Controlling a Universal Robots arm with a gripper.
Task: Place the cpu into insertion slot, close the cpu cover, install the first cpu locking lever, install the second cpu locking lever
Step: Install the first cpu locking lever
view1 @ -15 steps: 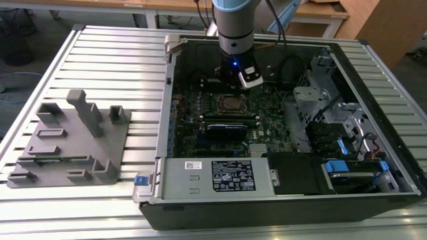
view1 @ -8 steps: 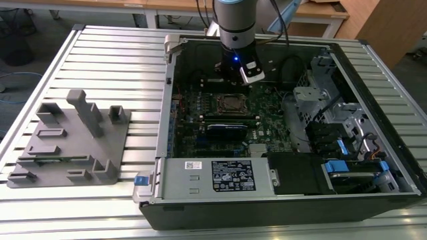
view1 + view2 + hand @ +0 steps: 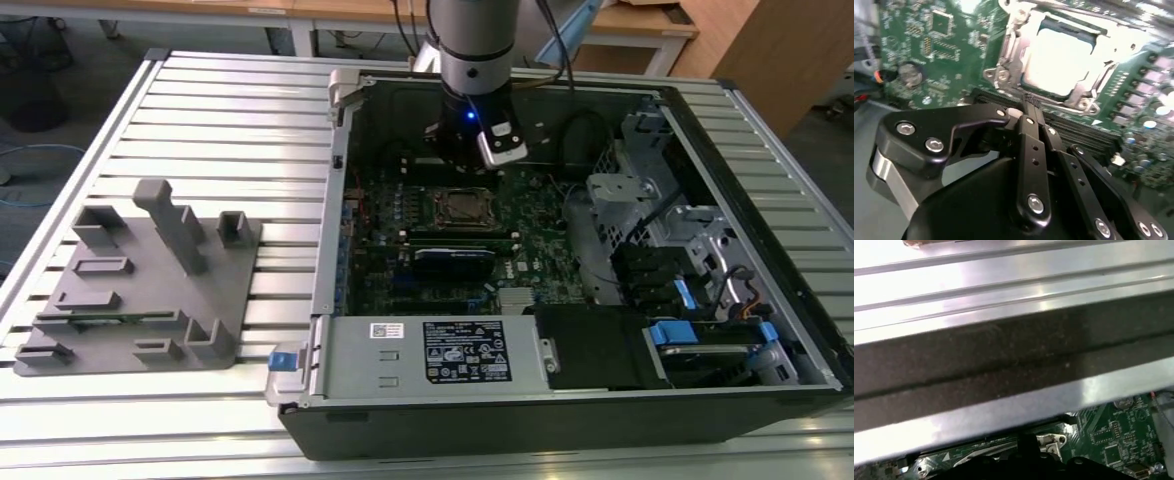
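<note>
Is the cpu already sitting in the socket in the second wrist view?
Yes: the pale cpu lies flat inside the insertion slot, with the shut gripper empty beside it.

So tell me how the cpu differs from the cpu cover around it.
In the second wrist view, the cpu is a solid, plain pale face, while the cpu cover is an open silver frame with a cut-out centre. The cpu sits inside; the cpu cover borders it and bears tabs and screws at its edge. Both are square, metallic and lie flat on the green motherboard.
</note>
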